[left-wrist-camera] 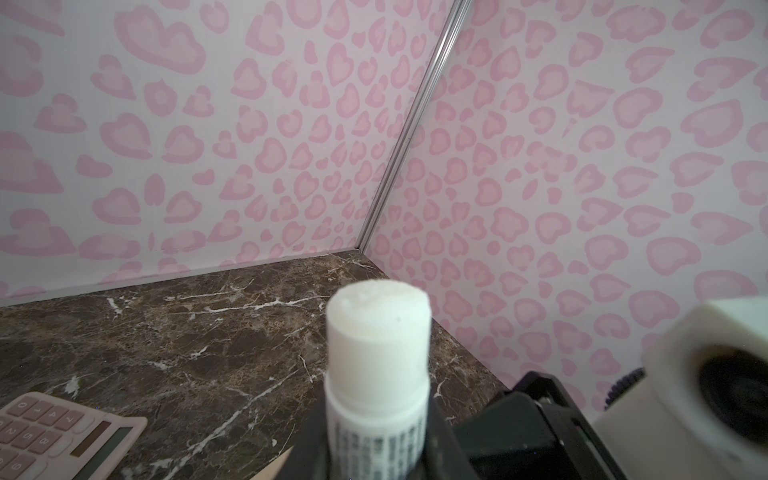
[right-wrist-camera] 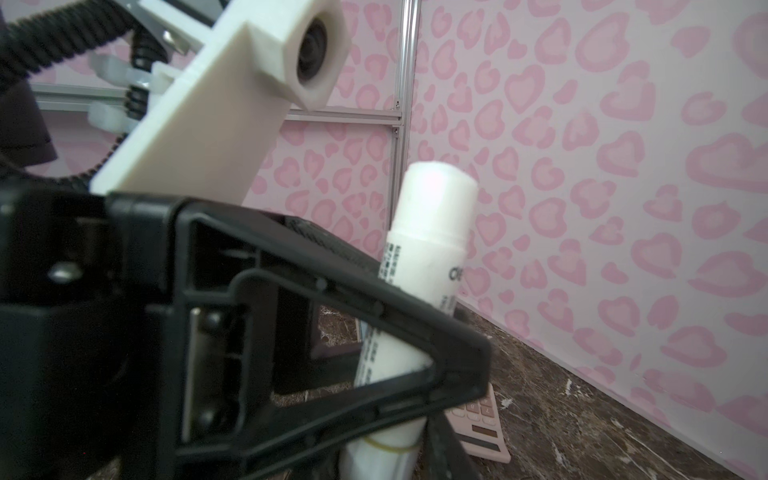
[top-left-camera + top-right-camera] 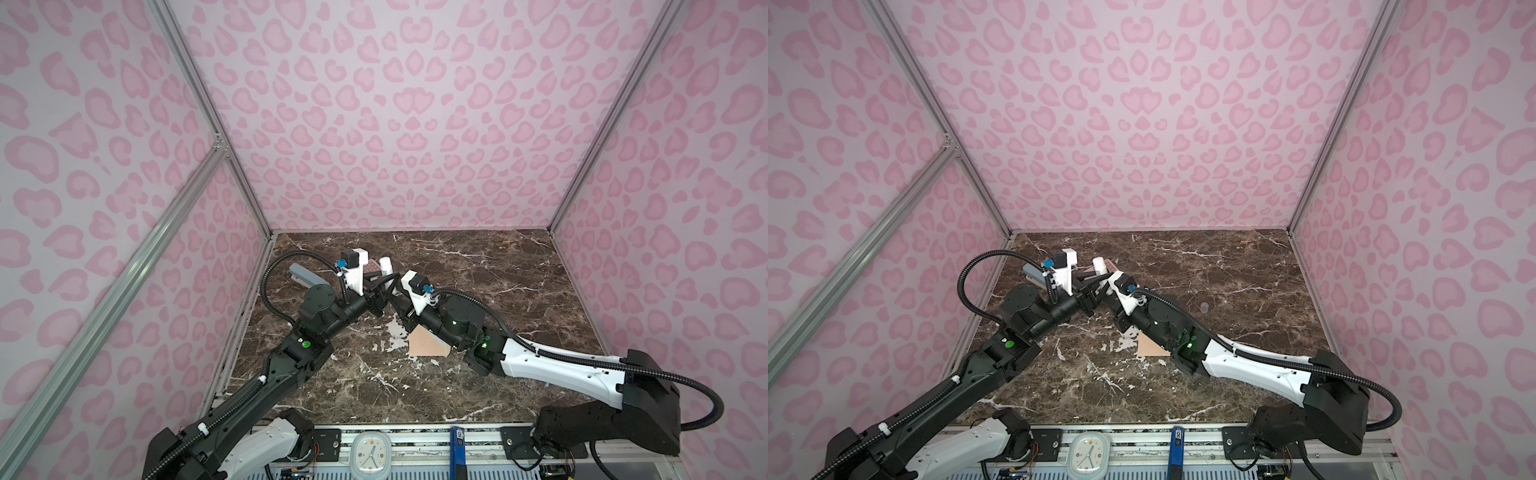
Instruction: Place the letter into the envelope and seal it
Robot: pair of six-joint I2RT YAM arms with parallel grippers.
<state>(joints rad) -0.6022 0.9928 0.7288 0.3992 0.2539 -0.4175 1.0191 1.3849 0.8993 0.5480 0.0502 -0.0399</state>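
Note:
A white glue stick [image 1: 376, 357], uncapped with its glue end up, stands tilted above the table's back left. My left gripper [image 1: 376, 457] is shut on its printed barrel; in a top view the left gripper [image 3: 383, 282] sits just below the stick [image 3: 385, 266]. From the right, my right gripper [image 2: 386, 461] closes around the stick's base [image 2: 380, 453], below the left fingers. The peach envelope [image 3: 424, 343] lies flat mid-table, partly under my right forearm, also in a top view [image 3: 1152, 345]. The letter is hidden.
A pink calculator [image 1: 62, 436] lies on the marble behind the grippers, in a top view too [image 3: 374, 266]. A grey object [image 3: 305, 276] rests near the left wall. A clock [image 3: 371, 453] and a blue item [image 3: 457, 449] sit on the front rail.

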